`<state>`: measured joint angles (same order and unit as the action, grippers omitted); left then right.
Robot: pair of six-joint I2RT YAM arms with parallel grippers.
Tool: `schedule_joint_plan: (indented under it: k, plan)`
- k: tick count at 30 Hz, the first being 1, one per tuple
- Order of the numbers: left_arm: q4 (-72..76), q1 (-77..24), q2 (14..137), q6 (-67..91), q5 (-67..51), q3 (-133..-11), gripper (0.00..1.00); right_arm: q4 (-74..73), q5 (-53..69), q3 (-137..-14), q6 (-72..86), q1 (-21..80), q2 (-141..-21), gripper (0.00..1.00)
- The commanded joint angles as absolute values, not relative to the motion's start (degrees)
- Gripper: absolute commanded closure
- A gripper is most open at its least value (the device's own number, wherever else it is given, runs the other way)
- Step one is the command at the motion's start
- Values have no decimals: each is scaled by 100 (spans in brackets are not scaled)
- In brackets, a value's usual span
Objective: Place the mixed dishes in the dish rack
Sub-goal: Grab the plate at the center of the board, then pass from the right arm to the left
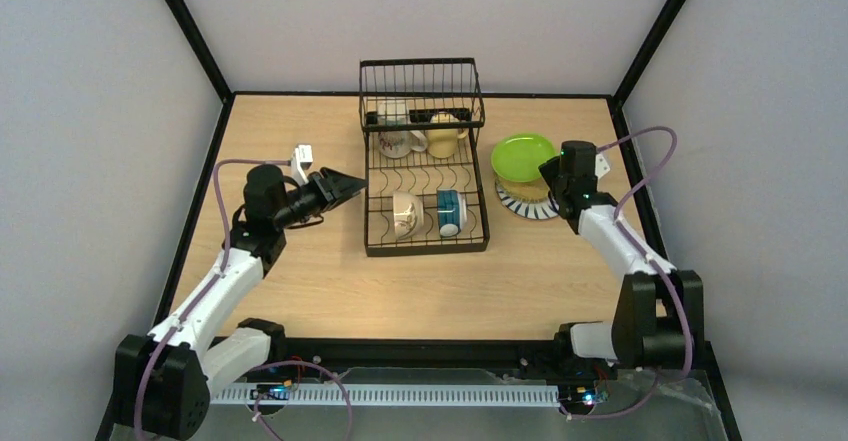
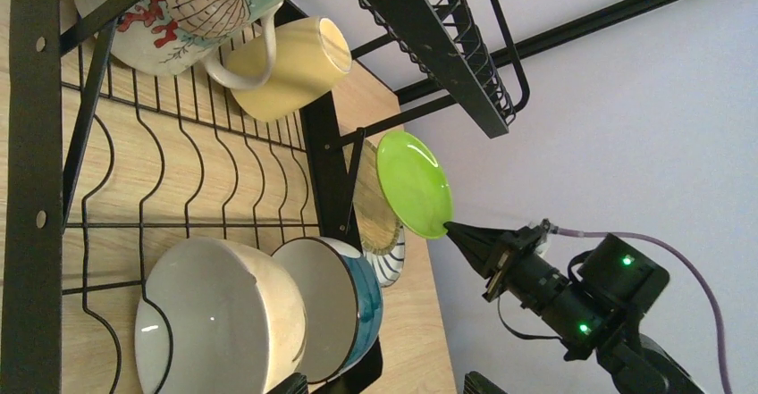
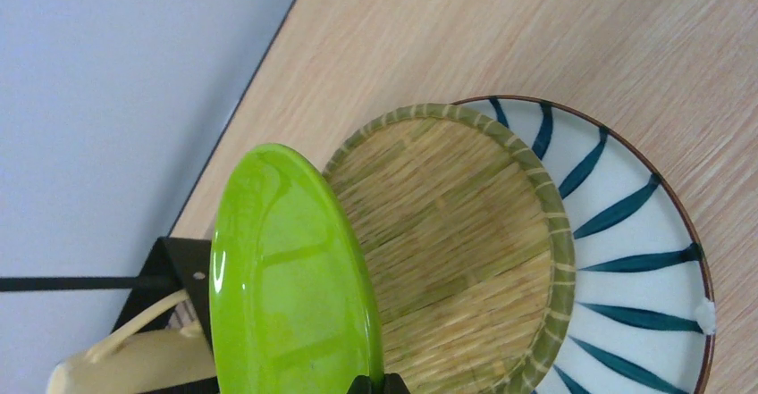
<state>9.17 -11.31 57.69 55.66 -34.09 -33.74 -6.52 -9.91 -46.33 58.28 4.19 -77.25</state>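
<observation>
Right end effector (image 3: 375, 381) pinches the lime green plate (image 3: 286, 278), its tips mostly cut off; left end effector (image 1: 355, 183) spread wide.

Right wrist view: cutting off lime green plate (image 3: 286, 278) and pale yellow mug (image 3: 134, 363) at bottom edge, showing only the very tips of right gripper (image 3: 377, 381). Hiding much of striped plate (image 3: 644, 233) under tan plate (image 3: 456, 251). Left wrist view: cropping printed mug (image 2: 188, 10) at top, cream bowl (image 2: 223, 322) at bottom.

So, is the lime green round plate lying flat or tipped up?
Tipped up: the lime green plate is tilted over the tan woven plate, rim pinched by the right fingers.
</observation>
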Motion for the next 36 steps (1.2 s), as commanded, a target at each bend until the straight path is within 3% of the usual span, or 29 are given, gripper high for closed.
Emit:
schedule_joint_plan:
  k: [1, 19, 36]
  plan:
    - [802, -1221, 5673, 5594, -3386, -3478, 1, -868, -933, -4567, 5640, 521, -7183, 100]
    - [1289, -2290, 6362, 5663, -3217, -3997, 1, -2118, -543, -4218, 5694, 1295, -4999, 100]
    - [1501, -3297, 7742, 5599, -2698, -5025, 1, -2314, 309, -4551, 5615, 1758, -4781, 100]
